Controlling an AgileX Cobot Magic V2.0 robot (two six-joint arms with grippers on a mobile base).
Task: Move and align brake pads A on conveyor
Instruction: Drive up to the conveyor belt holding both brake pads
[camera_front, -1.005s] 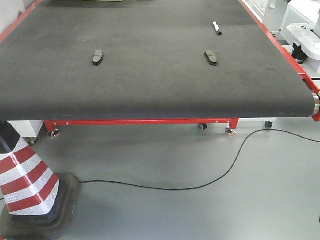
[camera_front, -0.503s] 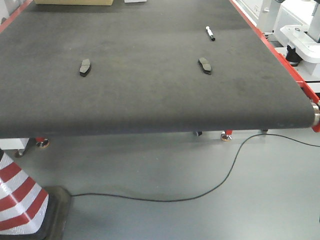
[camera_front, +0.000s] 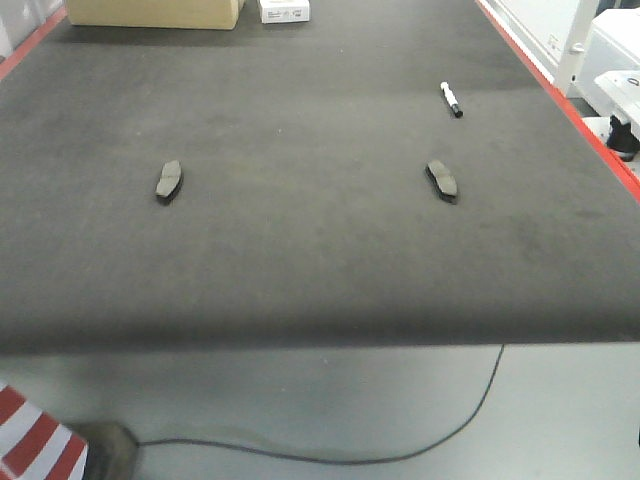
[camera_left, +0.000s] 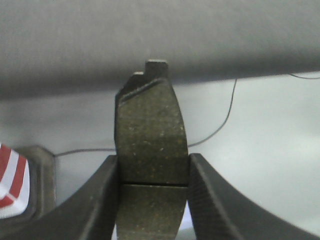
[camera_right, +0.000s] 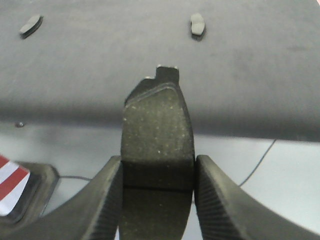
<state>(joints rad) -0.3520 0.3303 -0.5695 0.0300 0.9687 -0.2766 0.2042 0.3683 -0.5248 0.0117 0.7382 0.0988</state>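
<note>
Each claw grips one pad: the left claw (camera_left: 152, 197) clamps a pad (camera_left: 150, 145), the right claw (camera_right: 157, 200) another (camera_right: 157, 140). Two more pads (camera_front: 169, 180) (camera_front: 441, 180) lie well apart on the conveyor (camera_front: 300, 250), a pen (camera_front: 452, 100) beyond the right one.

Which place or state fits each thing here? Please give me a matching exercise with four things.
Things:
1. marker pen
2. cardboard box
3. brake pad in the left tool
4. black cable

Places:
A. on the floor
B. held above the floor, before the conveyor edge
C. belt's far left corner
D. on the belt, right side

Pairs: 1-D, 2-C, 3-B, 4-A
</note>
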